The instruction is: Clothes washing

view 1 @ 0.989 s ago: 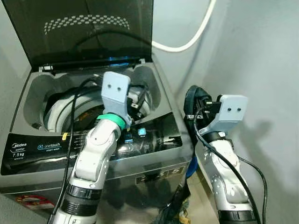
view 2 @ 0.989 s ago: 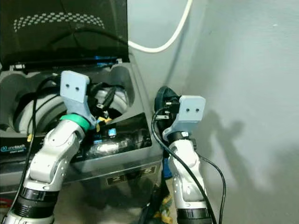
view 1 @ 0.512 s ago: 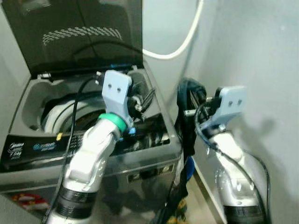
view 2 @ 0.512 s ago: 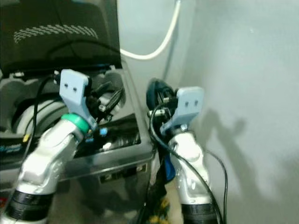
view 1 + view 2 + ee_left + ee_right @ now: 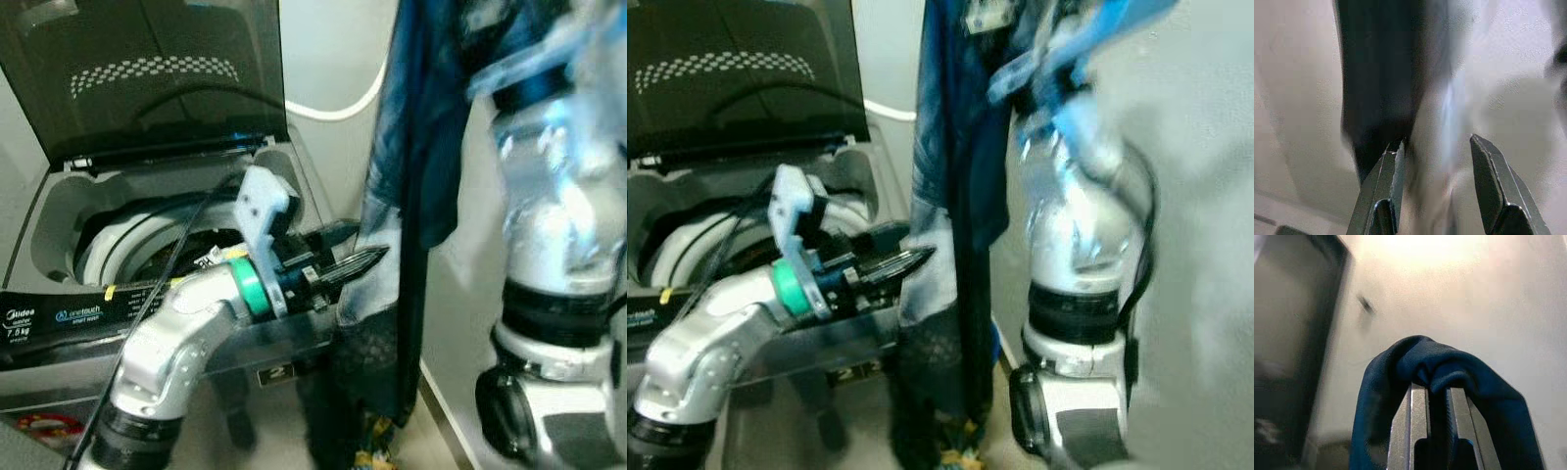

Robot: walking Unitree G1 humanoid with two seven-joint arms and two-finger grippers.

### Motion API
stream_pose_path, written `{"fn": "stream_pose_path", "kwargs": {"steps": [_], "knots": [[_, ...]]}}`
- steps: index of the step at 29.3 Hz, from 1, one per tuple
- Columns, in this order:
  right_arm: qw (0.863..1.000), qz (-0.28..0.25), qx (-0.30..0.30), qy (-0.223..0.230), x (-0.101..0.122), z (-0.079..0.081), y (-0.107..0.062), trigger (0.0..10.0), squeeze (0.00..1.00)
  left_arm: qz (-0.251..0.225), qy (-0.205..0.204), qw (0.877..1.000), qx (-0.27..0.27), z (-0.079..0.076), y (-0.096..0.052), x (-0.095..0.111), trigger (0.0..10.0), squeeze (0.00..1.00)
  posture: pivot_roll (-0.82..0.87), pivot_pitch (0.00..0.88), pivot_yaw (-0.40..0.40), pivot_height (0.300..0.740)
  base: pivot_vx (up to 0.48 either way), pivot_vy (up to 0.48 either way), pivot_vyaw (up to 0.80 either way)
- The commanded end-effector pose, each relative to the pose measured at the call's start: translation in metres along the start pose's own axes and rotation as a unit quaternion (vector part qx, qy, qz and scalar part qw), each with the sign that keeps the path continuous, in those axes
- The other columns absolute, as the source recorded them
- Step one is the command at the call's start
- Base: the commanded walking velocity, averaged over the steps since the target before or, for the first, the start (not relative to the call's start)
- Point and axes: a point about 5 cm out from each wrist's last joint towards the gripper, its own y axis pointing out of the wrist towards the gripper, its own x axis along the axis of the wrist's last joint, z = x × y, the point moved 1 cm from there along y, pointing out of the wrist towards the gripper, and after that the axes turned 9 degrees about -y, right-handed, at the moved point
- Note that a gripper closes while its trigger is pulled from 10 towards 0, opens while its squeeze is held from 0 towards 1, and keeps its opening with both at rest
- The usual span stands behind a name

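Note:
A long dark blue garment (image 5: 411, 147) hangs down beside the right side of the open top-load washing machine (image 5: 59, 313). My right arm (image 5: 549, 196) is raised high and blurred. In the right wrist view my right gripper (image 5: 1435, 387) is shut on a fold of the blue garment (image 5: 1400, 362). My left gripper (image 5: 367, 245) reaches rightward over the machine's front right corner, open, its fingertips at the hanging cloth. The left wrist view has the open left gripper (image 5: 1435, 142) with the dark cloth (image 5: 1381, 88) just beyond its fingers. The drum (image 5: 127, 245) is open below the raised lid (image 5: 147, 69).
A grey wall stands close on the right, and a white hose (image 5: 343, 103) loops along the back wall. Small colourful items (image 5: 367, 455) lie on the floor in the narrow gap between machine and wall.
My right arm has risen sharply, lifting the blue garment from beside the machine to full hang. My left gripper has swung right from over the tub toward the cloth.

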Motion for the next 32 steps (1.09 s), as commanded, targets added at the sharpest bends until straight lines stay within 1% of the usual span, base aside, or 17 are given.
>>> {"fn": "stream_pose_path", "kwargs": {"steps": [1,12,14,16,17,18,19,22,24,25,26,27,28,29,30,31,32], "knots": [[0.998,-0.049,0.028,0.031,0.023,0.006,0.007,10.0,0.0,0.023,-0.003,1.0,0.0,0.003,0.004,-0.012,10.0,0.0,-0.01,0.0,0.07,0.74,0.0,0.0,0.0],[0.989,-0.117,0.027,0.091,0.066,-0.01,0.013,10.0,0.0,0.067,0.026,0.979,0.191,0.076,0.032,-0.025,10.0,0.0,-0.04,0.0,0.093,0.74,0.0,0.0,0.0],[0.992,-0.102,0.021,0.077,0.066,-0.016,0.005,10.0,0.0,0.013,0.117,0.94,0.321,0.107,0.025,0.011,10.0,0.0,-0.04,0.0,0.099,0.74,0.0,0.0,0.0],[0.992,-0.102,0.021,0.077,0.066,-0.016,0.005,10.0,0.0,0.013,0.117,0.94,0.321,0.107,0.025,0.011,10.0,0.0,-0.04,0.0,0.099,0.74,0.0,0.0,0.0],[0.993,-0.09,0.014,0.07,0.063,-0.021,0.001,10.0,0.0,-0.016,0.157,0.916,0.369,0.116,0.019,0.029,10.0,0.0,-0.04,0.0,0.099,0.74,0.0,0.0,0.0],[0.993,-0.09,0.014,0.07,0.063,-0.021,0.001,10.0,0.0,-0.016,0.157,0.916,0.369,0.116,0.019,0.029,10.0,0.0,-0.04,0.0,0.099,0.74,0.0,0.0,0.0],[0.996,-0.064,-0.003,0.06,0.056,-0.03,-0.011,10.0,0.0,-0.056,0.207,0.88,0.425,0.126,0.003,0.057,10.0,0.0,-0.04,0.0,0.096,0.74,0.0,0.0,0.0],[0.996,-0.064,-0.003,0.06,0.056,-0.03,-0.011,10.0,0.0,-0.056,0.207,0.88,0.425,0.126,0.003,0.057,10.0,0.0,-0.04,0.0,0.096,0.74,0.0,0.0,0.0],[0.999,0.023,-0.006,0.045,0.028,-0.038,-0.047,10.0,0.0,-0.14,0.288,0.79,0.523,0.139,-0.041,0.117,10.0,0.0,-0.02,0.0,0.089,0.74,0.0,0.0,0.0],[0.999,0.023,-0.006,0.045,0.028,-0.038,-0.047,10.0,0.0,-0.14,0.288,0.79,0.523,0.139,-0.041,0.117,10.0,0.0,-0.02,0.0,0.089,0.74,0.0,0.0,0.0],[0.995,0.091,0.001,0.039,0.003,-0.035,-0.065,10.0,0.0,-0.18,0.325,0.732,0.571,0.141,-0.067,0.145,10.0,0.0,-0.02,0.0,0.089,0.74,0.0,0.0,0.0],[0.995,0.091,0.001,0.039,0.003,-0.035,-0.065,10.0,0.0,-0.18,0.325,0.732,0.571,0.141,-0.067,0.145,10.0,0.0,-0.02,0.0,0.089,0.74,0.0,0.0,0.0],[0.987,0.159,0.017,0.02,-0.027,-0.027,-0.078,10.0,0.0,-0.211,0.357,0.67,0.616,0.14,-0.092,0.166,10.0,0.0,-0.01,0.0,0.086,0.74,0.0,0.0,0.0],[0.987,0.159,0.017,0.02,-0.027,-0.027,-0.078,10.0,0.0,-0.211,0.357,0.67,0.616,0.14,-0.092,0.166,10.0,0.0,-0.01,0.0,0.086,0.74,0.0,0.0,0.0],[0.975,0.218,0.037,-0.007,-0.058,-0.015,-0.086,10.0,0.0,-0.235,0.38,0.607,0.657,0.137,-0.117,0.182,10.0,0.0,-0.01,0.002,0.084,0.74,0.0,0.0,0.0],[0.975,0.218,0.037,-0.007,-0.058,-0.015,-0.086,10.0,0.0,-0.235,0.38,0.607,0.657,0.137,-0.117,0.182,10.0,0.0,-0.01,0.002,0.084,0.74,0.0,0.0,0.0],[0.963,0.259,0.06,-0.044,-0.084,-0.001,-0.089,10.0,0.0,-0.253,0.396,0.554,0.687,0.133,-0.138,0.193,10.0,0.0,0.0,0.005,0.077,0.74,0.0,0.0,0.0]]}}
